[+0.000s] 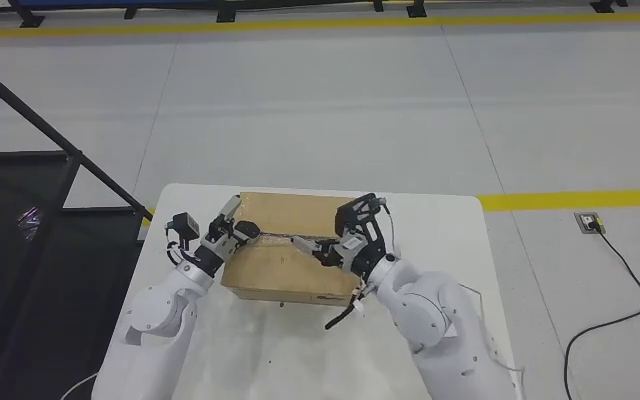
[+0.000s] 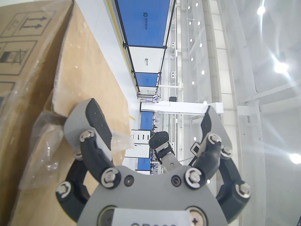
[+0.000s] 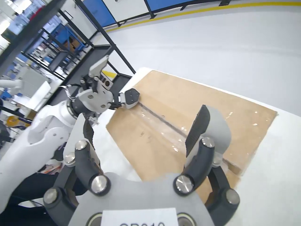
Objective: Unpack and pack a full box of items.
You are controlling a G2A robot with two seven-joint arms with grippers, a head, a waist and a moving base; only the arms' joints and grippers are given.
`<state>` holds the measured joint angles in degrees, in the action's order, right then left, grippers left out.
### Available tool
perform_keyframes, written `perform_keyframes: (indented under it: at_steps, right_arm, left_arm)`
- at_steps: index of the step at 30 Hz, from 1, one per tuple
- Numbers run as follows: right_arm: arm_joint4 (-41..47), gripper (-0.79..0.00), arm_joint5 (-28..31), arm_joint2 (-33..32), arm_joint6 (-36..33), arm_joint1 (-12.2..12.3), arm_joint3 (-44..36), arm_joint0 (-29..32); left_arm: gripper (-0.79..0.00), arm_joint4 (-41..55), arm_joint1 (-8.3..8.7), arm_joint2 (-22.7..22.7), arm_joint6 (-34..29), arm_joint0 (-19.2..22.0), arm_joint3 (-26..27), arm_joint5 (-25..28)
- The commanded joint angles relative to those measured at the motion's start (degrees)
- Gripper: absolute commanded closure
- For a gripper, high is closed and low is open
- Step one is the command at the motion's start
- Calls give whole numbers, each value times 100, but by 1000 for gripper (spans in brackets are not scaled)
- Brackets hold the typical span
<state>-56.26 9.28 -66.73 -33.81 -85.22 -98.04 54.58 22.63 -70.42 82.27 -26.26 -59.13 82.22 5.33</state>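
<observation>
A closed brown cardboard box stands on the white table, with a clear tape seam running along its top. My left gripper is open at the left end of the box top. One of its fingers sits at the end of the seam. In the left wrist view the left gripper has one pad by the torn tape on the box corner. My right gripper hangs open over the middle of the seam with nothing in it. One of its pads is just above the box top.
The white table has free room to the right of the box and in front of it. A black metal rack stands left of the table. A dark strap hangs by the box's front right corner.
</observation>
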Motion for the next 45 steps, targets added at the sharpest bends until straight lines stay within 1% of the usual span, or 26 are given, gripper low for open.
perform_keyframes:
  at_steps: [1, 3, 7, 12, 15, 18, 21, 27, 30, 32, 36, 40, 45]
  right_arm:
    - [262, -785, -20, 101, 18, -19, 20, 62]
    - [364, -785, -123, 247, -99, -46, 193, -61]
    - [1263, -785, -256, 477, -265, -157, 852, -544]
    - [2620, -785, -118, 524, -631, -264, 1720, -1137]
    - [3013, -785, -160, 604, -816, -312, 2158, -1427]
    - [3441, -785, -5, 687, -1124, -348, 2524, -1644]
    - [3525, -785, 20, 769, -1131, -376, 2851, -1820]
    - [3774, -785, 183, 929, -774, -455, 3294, -1982]
    - [4072, -785, 255, 1019, -949, -503, 3528, -2122]
    - [4285, -785, 426, 1053, -1097, -526, 3701, -2217]
    - [4314, -785, 457, 1100, -1012, -556, 3984, -2369]
    - [4222, -785, 367, 1091, -963, -548, 4080, -2436]
    - [4131, -785, 337, 877, -979, -454, 3904, -2286]
  left_arm:
    - [-785, 12, -3, -7, 20, 16, -15, -5]
    - [-785, 20, -7, -20, 37, 36, -36, -4]
    - [-785, 5, -14, -59, 67, 68, -73, -1]
    - [-785, -2, -23, -109, 83, 96, -121, 15]
    - [-785, 10, -29, -130, 83, 112, -151, 33]
    - [-785, 13, -32, -144, 70, 129, -171, 26]
    - [-785, 20, -34, -151, 64, 141, -187, 47]
    - [-785, 7, -40, -187, 43, 171, -215, 42]
    - [-785, 6, -41, -191, 42, 175, -230, 52]
    - [-785, 17, -41, -183, 39, 176, -245, 47]
    - [-785, 23, -39, -165, 34, 173, -250, 49]
    - [-785, 41, -38, -152, 19, 169, -248, 61]
    - [-785, 47, -37, -145, 19, 164, -241, 56]
